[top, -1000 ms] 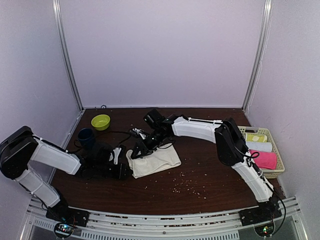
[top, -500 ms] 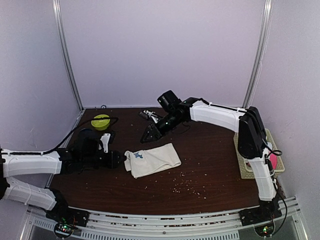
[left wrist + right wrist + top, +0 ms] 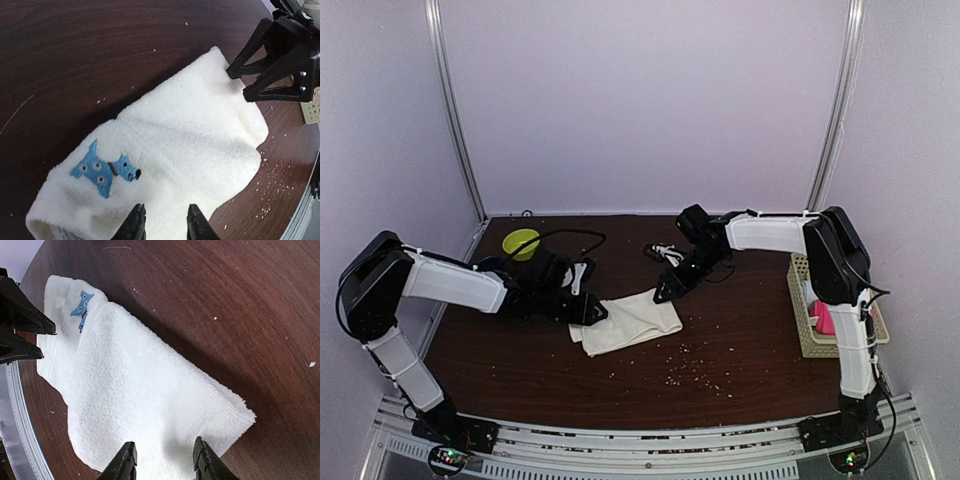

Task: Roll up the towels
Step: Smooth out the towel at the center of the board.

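Top view: the cream towel (image 3: 630, 322), folded into a flat oblong, is laid near the centre of the dark wooden table (image 3: 750, 345). The left gripper (image 3: 594, 312) is set at the towel's 9 o'clock end and the right gripper (image 3: 662, 296) at its 1 o'clock corner.

Left wrist view: the left fingers (image 3: 136, 226) are held apart over the towel's near end, just beside the blue dog mark (image 3: 105, 170). The right gripper is seen at 2 o'clock, its jaws also parted and its tips at the towel's far corner.

Right wrist view: towel pile is seen between the parted right fingers (image 3: 124, 462); no fold is seen pinched.

The pink towel (image 3: 823, 320) is kept in the basket (image 3: 798, 300) at the table's 3 o'clock edge, well apart from both grippers.
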`<act>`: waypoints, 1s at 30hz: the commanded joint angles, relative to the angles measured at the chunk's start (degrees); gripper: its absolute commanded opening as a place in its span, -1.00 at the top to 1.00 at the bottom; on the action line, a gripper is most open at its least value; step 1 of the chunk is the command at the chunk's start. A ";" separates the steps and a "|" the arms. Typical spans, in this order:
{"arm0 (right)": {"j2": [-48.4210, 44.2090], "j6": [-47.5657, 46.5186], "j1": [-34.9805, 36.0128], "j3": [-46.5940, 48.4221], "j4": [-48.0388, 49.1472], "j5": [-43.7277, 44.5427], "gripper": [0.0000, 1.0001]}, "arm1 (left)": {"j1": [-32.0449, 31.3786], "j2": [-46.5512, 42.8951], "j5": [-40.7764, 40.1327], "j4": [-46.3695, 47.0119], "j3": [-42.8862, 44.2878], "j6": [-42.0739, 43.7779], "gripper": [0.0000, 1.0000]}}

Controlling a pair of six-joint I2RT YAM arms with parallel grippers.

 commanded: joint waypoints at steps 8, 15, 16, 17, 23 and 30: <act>2.88 -1.72 0.59 -1.34 0.27 6.12 0.21 | 9.30 -10.62 -3.43 -2.73 -14.74 -3.26 0.38; -1.70 -1.50 0.70 -4.40 0.16 5.35 0.22 | 9.29 -17.47 -2.95 -4.09 -13.69 -1.14 0.39; -2.97 -1.40 0.68 -4.91 0.73 5.88 0.21 | 9.36 -19.37 -4.14 -4.73 -13.68 -0.77 0.34; -4.07 -1.37 0.68 -5.25 1.01 6.68 0.21 | 9.34 -20.65 -4.85 -5.51 -13.42 -0.18 0.26; -6.63 -4.12 0.29 -6.01 -0.52 12.57 0.18 | 9.34 -17.42 6.89 -3.06 -8.60 0.54 0.06; -11.56 -6.19 0.04 -8.58 0.74 11.36 0.16 | 8.14 -13.35 11.24 0.28 -11.03 -6.94 0.19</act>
